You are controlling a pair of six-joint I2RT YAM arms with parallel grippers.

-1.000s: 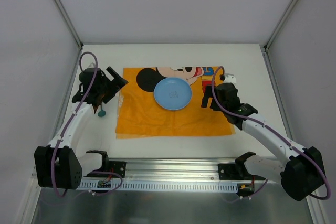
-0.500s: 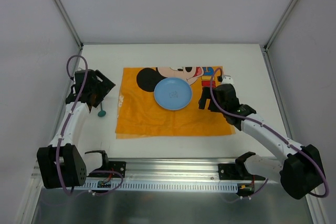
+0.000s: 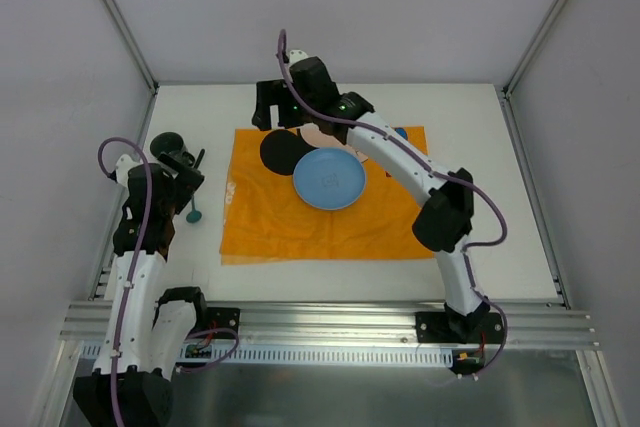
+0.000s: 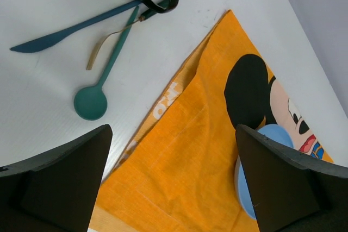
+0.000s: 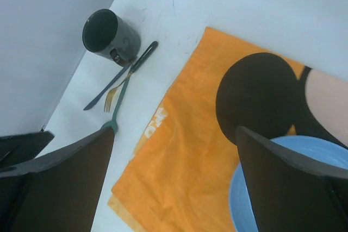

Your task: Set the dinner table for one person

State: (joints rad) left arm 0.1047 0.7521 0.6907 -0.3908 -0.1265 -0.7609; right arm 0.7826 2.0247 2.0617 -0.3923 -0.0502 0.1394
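The dinner table point(image 3: 470, 127) is a white tabletop. On it lies an orange cartoon-mouse placemat point(image 3: 300, 217) with a light blue plate point(image 3: 329, 178) on it. Left of the mat stand a dark mug point(image 5: 109, 33), a dark blue knife point(image 4: 70, 31), a gold-tined fork point(image 5: 110, 100) and a teal spoon point(image 4: 91, 103). My left gripper point(image 4: 174, 188) hangs open, high over the table left of the mat, holding nothing. My right gripper point(image 5: 174, 188) is open and empty above the mat's far left corner, and shows from above point(image 3: 275, 115).
Grey walls close the table on the left, back and right. An aluminium rail point(image 3: 330, 332) runs along the near edge by the arm bases. The right arm point(image 3: 400, 162) stretches diagonally over the mat.
The right arm has swung from the mat's right edge across to its far left corner. The left arm has drawn back to the left, uncovering the mug.
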